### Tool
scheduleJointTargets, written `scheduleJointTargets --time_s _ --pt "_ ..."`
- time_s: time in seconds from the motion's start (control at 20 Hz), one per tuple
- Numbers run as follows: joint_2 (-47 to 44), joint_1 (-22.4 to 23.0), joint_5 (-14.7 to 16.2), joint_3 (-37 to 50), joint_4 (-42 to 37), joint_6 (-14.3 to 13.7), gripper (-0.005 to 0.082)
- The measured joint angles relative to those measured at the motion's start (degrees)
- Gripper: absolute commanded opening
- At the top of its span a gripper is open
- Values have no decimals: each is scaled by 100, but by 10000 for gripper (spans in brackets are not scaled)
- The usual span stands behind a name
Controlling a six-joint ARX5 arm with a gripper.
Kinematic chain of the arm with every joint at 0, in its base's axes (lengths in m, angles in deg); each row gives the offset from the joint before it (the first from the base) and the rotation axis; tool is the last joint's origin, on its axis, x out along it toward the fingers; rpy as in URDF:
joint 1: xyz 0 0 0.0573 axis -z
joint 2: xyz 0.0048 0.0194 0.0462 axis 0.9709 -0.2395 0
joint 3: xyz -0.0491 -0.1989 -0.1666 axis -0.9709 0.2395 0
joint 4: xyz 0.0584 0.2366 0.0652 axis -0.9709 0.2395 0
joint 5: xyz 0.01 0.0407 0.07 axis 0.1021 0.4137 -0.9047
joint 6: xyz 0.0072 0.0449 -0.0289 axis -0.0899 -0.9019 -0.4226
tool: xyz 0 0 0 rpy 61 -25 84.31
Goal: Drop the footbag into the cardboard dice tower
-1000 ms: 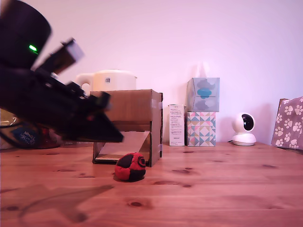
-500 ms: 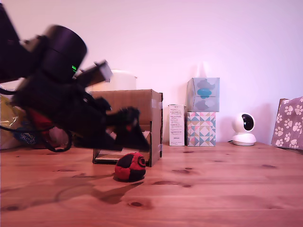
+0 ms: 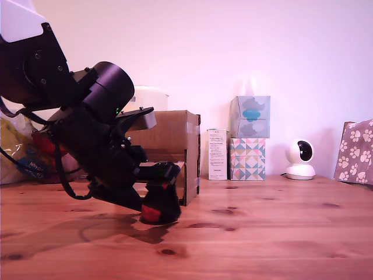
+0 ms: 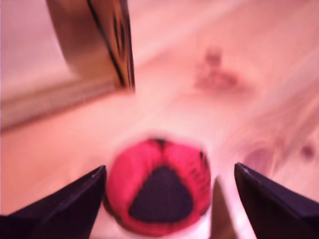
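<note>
The red and black footbag (image 3: 150, 213) (image 4: 158, 185) lies on the wooden table just in front of the cardboard dice tower (image 3: 169, 137) (image 4: 94, 42). My gripper (image 3: 160, 205) (image 4: 167, 199) has come down over the footbag and covers most of it in the exterior view. The wrist view, which is blurred, shows the dark fingers (image 4: 65, 209) spread wide on either side of the ball with gaps between; the gripper is open and holds nothing. The tower's front cut-out is partly hidden by the arm.
Behind the tower stands a white kettle (image 3: 148, 98). At the exterior view's right are a white carton (image 3: 217, 154), two stacked tissue boxes (image 3: 249, 137), a small white camera (image 3: 300, 159) and a paw-print bag (image 3: 355, 151). Coloured bags (image 3: 17, 154) lie at the left.
The arm swung rightward and down from the exterior view's left until its gripper came over the footbag. The footbag has stayed in place.
</note>
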Motion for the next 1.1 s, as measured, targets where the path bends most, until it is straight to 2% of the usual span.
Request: scheduleJointTargets --time_s 0.05,0.1,0.15,0.3,0.45,0.85,1.0,1.1 --pt "0 0 -15 0 28 0 212" --pt "0 0 -22 -2 61 0 155" --pt "0 0 -26 -2 63 2 143" --pt "37 0 -28 -52 136 2 143" --pt "411 0 -42 -52 654 4 143" --pt "2793 0 -44 -55 1803 31 143" --pt "3294 -57 -197 -52 1644 28 143" --pt "3458 -140 -332 -52 1082 28 143"
